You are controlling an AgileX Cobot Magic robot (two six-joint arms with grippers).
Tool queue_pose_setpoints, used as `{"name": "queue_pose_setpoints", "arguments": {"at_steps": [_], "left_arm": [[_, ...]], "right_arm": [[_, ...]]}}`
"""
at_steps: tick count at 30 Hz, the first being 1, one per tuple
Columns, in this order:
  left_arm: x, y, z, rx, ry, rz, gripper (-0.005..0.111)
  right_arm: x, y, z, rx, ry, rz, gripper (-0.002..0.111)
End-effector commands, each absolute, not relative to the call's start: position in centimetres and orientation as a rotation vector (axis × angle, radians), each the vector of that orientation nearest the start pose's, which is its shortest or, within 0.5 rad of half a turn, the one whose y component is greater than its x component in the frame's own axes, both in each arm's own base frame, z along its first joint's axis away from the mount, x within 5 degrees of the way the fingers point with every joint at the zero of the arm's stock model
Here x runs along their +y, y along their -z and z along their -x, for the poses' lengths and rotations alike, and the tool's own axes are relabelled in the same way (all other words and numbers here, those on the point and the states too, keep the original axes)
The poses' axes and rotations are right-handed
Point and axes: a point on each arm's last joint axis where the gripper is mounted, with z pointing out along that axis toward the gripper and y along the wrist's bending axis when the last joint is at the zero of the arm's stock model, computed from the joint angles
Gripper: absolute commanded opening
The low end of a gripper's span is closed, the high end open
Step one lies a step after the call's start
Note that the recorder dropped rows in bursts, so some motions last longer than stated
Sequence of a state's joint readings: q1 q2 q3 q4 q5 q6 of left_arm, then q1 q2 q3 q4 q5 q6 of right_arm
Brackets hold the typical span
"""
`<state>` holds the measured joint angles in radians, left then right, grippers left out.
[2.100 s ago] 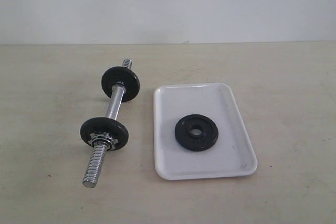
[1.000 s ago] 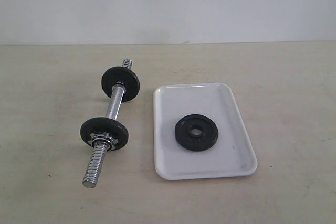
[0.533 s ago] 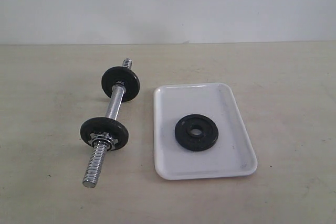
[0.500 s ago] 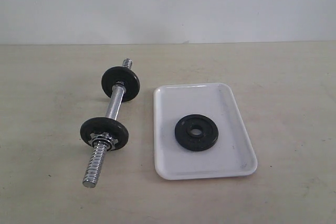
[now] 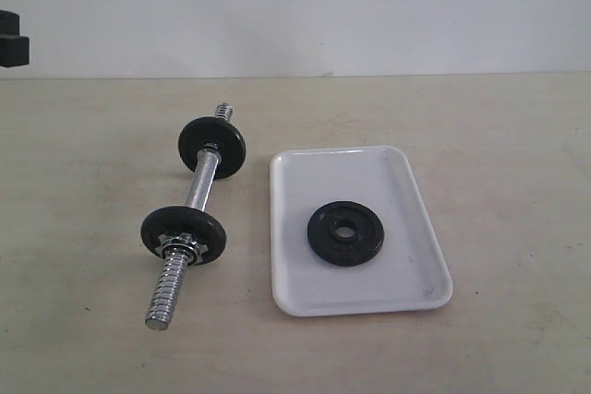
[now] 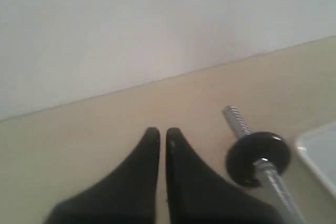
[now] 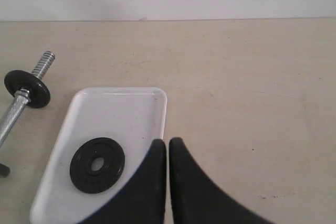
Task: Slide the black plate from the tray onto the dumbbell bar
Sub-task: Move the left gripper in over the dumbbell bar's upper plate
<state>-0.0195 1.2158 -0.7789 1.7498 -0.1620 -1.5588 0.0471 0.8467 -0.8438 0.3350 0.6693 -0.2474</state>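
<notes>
On the desk [image 5: 517, 136], slightly right of centre, the black plate [image 5: 347, 233] lies flat with its hole up. It sits near the middle of the tray [image 5: 305, 173], a little toward 6 o'clock, and nothing touches it. At 9 o'clock from the tray, just beside it, rests the dumbbell bar [image 5: 201, 182], running from 1 o'clock to 7 o'clock. It carries two discs [image 5: 212, 147], and a star nut [image 5: 181, 248] sits against the nearer one. Its threaded end [image 5: 164, 292] at 7 o'clock is bare.

The left end effector [image 6: 163, 132] hangs high above the desk, well to the left of the bar, with its fingers pressed together and holds nothing. The right end effector [image 7: 168, 142] hovers high above the desk, away from the tray, in the same state.

By my reading, nothing is done yet. Opening, grasping the plate, lifting it, lining it up and threading it onto the bar all remain.
</notes>
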Motion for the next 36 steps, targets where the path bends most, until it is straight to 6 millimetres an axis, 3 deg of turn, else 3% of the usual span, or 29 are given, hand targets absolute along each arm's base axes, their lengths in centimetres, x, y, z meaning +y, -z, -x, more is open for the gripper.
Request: {"name": "queue_pose_setpoints", "arguments": {"at_steps": [1, 6, 11, 15, 19, 21, 28, 31, 36], "left_arm": [[-0.7, -30.2, -27.8, 1.919, -0.154, -0.300, 0.004], [-0.1, -28.1, -29.1, 1.991, -0.224, -0.270, 0.004], [-0.2, -23.0, -30.0, 2.163, -0.184, -0.287, 0.004], [-1.1, -18.4, -30.2, 2.324, -0.023, -0.263, 0.004], [-2.2, -15.8, -30.3, 2.421, 0.151, -0.282, 0.004], [-2.2, -15.0, -30.4, 2.459, 0.187, -0.200, 0.004], [-1.9, -14.3, -30.7, 2.477, 0.136, -0.203, 0.004], [-2.6, -14.6, -30.7, 2.443, 0.084, -0.371, 0.004], [-4.2, -15.7, -30.7, 2.330, -0.209, -0.654, 0.004]], "right_arm": [[2.5, -35.8, -16.5, 2.112, -0.232, 0.186, 0.000], [2.6, -35.7, -16.4, 2.125, -0.235, 0.191, 0.000], [2.7, -35.4, -16.2, 2.159, -0.244, 0.202, 0.000], [2.7, -35.3, -16.1, 2.175, -0.249, 0.208, 0.000], [2.7, -35.2, -16.1, 2.186, -0.252, 0.211, 0.000], [2.7, -35.2, -16.1, 2.190, -0.255, 0.212, 0.000], [2.8, -35.2, -16.0, 2.195, -0.277, 0.207, 0.000], [2.9, -35.2, -16.0, 2.195, -0.282, 0.205, 0.000], [2.9, -35.2, -16.0, 2.195, -0.282, 0.205, 0.000]]}}
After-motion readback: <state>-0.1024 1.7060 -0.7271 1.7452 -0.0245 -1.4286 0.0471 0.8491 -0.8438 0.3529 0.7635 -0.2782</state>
